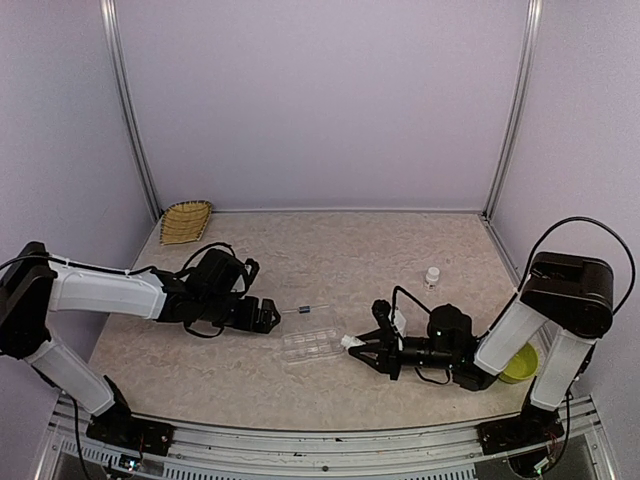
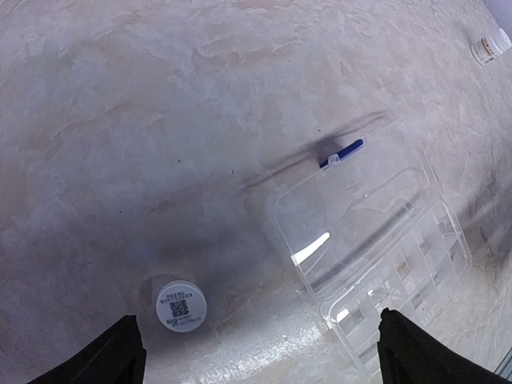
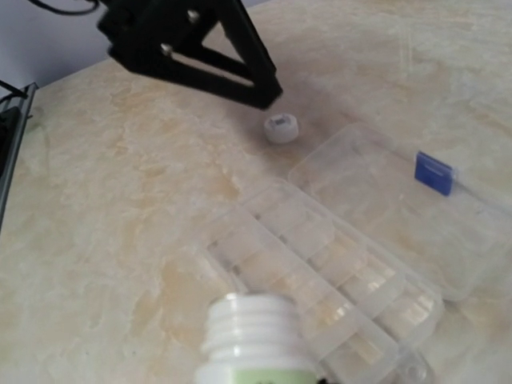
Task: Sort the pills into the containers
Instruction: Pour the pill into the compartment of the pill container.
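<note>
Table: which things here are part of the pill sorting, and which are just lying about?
In use: organizer, open bottle in right gripper, its cap.
Lying about, it seems: capped bottle, woven tray, yellow bowl.

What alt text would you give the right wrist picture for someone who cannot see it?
An uncapped white bottle sits at the bottom edge, its threaded neck toward a clear organizer box lying open on the marbled table, lid with blue latch folded flat beside its cells. Beyond, a small white cap sits on the table below the open black left hand.
</note>
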Robot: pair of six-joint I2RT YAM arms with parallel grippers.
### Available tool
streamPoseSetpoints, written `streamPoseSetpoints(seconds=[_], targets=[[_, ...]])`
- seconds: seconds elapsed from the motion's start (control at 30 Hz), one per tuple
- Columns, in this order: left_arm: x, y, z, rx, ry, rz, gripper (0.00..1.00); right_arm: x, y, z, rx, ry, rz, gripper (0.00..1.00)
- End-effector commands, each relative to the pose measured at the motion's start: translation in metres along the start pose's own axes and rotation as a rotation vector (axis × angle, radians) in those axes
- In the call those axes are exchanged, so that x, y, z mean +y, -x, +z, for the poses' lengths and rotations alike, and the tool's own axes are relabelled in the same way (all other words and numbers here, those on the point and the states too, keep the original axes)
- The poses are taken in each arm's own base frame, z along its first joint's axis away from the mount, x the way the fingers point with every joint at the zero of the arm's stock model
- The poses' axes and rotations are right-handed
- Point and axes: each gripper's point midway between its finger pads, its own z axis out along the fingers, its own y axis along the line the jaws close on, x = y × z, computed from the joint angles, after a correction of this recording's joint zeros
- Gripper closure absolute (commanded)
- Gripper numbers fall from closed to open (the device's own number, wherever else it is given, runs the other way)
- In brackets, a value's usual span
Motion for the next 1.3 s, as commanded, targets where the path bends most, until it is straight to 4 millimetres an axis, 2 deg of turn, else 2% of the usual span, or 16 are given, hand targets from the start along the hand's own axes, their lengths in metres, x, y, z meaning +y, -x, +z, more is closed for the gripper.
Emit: streamPoseSetpoints(seconds=[0.0, 0.6, 1.27], targets=[[-0.01, 0.014, -0.008, -0.055, -0.017, 0.01, 0.01, -0.005, 0.01, 0.005, -0.045, -0.008, -0.003, 0.86], [-0.021, 0.019, -0.009, -0.099, -0.049, 0.043, 0.01, -0.023, -0.013, 0.016, 0.038, -0.058, 0.038, 0.86], [-0.022, 0.021, -0.012, -0.116, -0.055, 0.046, 0.01, -0.026, -0.03, 0.02, 0.093, -0.051, 0.079, 0.86]])
